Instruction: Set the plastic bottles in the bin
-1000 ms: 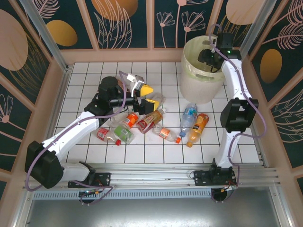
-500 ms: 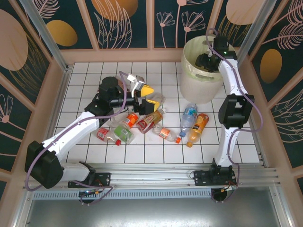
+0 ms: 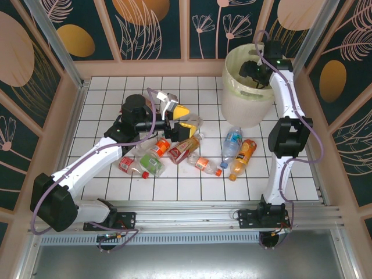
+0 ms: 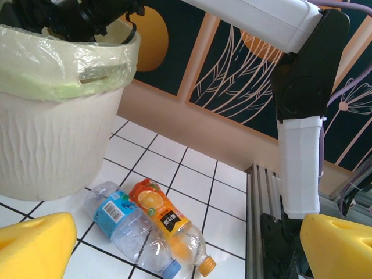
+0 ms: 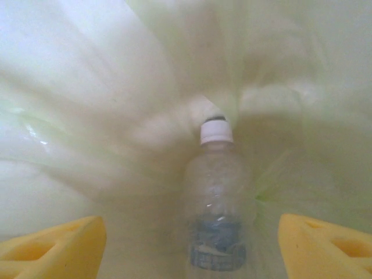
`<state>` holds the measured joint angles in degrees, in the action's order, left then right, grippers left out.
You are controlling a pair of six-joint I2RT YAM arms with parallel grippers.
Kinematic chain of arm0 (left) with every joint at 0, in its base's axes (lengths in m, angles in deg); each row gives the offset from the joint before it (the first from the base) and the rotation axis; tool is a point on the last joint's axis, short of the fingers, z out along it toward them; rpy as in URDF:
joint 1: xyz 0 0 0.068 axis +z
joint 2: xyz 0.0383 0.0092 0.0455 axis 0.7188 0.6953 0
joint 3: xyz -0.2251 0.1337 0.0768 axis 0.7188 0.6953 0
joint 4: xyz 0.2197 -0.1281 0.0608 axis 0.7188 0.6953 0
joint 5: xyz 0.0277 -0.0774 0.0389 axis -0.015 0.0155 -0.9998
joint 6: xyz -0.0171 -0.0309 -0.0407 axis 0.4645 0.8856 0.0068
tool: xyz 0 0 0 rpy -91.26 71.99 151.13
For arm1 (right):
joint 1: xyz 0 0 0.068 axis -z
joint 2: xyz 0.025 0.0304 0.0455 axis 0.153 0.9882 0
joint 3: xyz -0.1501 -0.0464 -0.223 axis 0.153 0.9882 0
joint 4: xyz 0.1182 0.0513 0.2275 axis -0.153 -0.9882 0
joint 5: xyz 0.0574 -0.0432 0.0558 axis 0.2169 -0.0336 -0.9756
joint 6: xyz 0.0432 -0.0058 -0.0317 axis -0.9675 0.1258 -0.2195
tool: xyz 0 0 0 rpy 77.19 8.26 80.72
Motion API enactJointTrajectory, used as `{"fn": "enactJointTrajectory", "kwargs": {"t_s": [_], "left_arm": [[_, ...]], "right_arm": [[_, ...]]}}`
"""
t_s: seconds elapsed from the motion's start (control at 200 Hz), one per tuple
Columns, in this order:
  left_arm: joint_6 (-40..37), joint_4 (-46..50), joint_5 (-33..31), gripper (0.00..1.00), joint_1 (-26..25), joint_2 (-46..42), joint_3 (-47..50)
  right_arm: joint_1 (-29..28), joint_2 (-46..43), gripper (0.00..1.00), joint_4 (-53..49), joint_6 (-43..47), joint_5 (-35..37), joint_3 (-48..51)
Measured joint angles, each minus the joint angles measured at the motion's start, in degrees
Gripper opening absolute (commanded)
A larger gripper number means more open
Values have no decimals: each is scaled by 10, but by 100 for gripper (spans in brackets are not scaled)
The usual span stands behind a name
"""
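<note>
The bin stands at the back right, cream with a translucent liner, and shows again in the left wrist view. My right gripper hangs inside its mouth, open. Between its yellow fingers, touching neither, a clear white-capped bottle lies against the liner. My left gripper hovers open over several plastic bottles on the tiles. A blue-labelled bottle and an orange one lie side by side ahead of the left gripper.
White tiled floor with wooden walls at the back and sides. The right arm's upright link rises just right of the two bottles. A metal rail runs along the near edge. Two more bottles lie under the left arm.
The right wrist has shifted a little over the bin's mouth and its jaws have spread wider. The left arm and the bottles on the floor have not moved.
</note>
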<state>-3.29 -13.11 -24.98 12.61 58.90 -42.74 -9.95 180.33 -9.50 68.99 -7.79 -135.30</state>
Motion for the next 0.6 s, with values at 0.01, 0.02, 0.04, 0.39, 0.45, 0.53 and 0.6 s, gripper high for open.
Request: {"fn": "enactJointTrajectory", "kwargs": {"t_s": [0.01,0.02,0.04,0.39,0.45,0.53,0.6], "left_arm": [[0,0,0,99,0,0,0],[0,0,0,99,0,0,0],[0,0,0,99,0,0,0],[0,0,0,99,0,0,0],[0,0,0,98,0,0,0],[0,0,0,99,0,-1,0],[-5,4,-3,99,0,-5,0]], "right_arm": [[0,0,79,0,0,0,-1],[0,0,79,0,0,0,-2],[0,0,79,0,0,0,-4],[0,-43,79,5,0,-3,-1],[0,-74,79,16,0,-5,22],[-1,-127,79,37,1,-12,66],[-4,-178,79,62,6,-17,110]]}}
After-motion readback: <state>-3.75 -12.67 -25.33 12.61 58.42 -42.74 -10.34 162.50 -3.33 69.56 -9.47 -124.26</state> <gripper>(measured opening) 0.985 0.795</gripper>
